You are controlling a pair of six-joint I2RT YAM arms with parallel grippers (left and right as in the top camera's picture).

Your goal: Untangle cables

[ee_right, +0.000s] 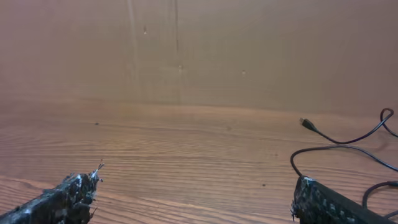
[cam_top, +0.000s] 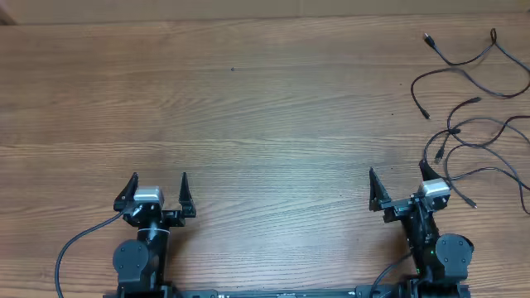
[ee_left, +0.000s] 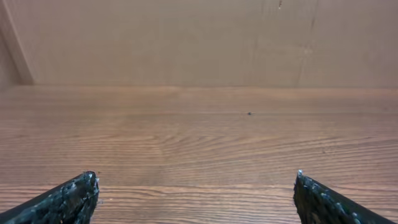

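Observation:
Several thin black cables lie in loose crossing loops at the table's far right, with small plug ends pointing various ways. In the right wrist view, cable strands curve along the right edge, one plug end lying apart. My right gripper stands open near the front edge, just left of the nearest strands, nothing between its fingers. At the front left my left gripper also stands open and empty, far from the cables. The left wrist view holds only bare wood between the left gripper's tips.
The wooden table stretches wide between and beyond the arms. A brown wall rises at its far edge. Thicker black arm leads trail beside the bases at the front.

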